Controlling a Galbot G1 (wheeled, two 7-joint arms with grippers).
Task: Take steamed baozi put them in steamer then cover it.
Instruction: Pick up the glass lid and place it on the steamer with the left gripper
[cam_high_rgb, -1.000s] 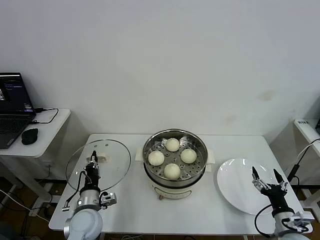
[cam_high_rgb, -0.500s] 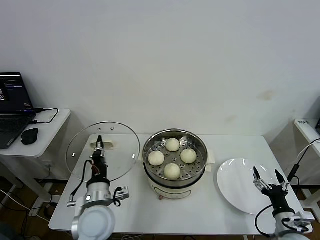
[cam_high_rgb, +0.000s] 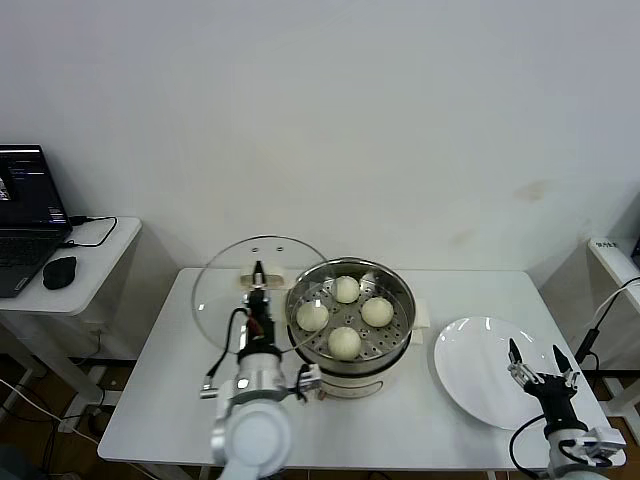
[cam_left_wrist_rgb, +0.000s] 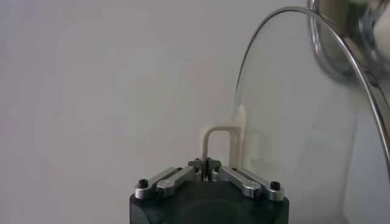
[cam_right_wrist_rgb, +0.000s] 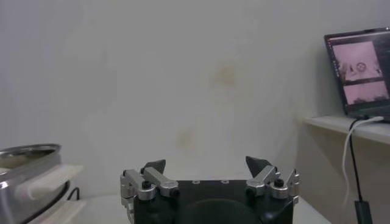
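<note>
All four baozi (cam_high_rgb: 345, 316) are in the steamer (cam_high_rgb: 349, 325) already, so I've just got the glass lid (cam_high_rgb: 258, 300), pinched by its handle in my left claw (cam_high_rgb: 258, 303) beside the steamer, left to set on, right claw (cam_high_rgb: 541, 372) spread wide and empty over the plate (cam_high_rgb: 480, 365).

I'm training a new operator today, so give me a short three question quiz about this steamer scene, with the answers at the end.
1. True or false: all four steamed baozi already sit in the steamer.
2. What does the left gripper hold? A) the plate B) the glass lid C) a bun
3. Fill in: the right gripper hangs open over the white ____.

Key:
1. True.
2. B: it is shut on the handle of the glass lid, which is lifted and tilted beside the steamer, not yet covering it.
3. Plate.
</note>
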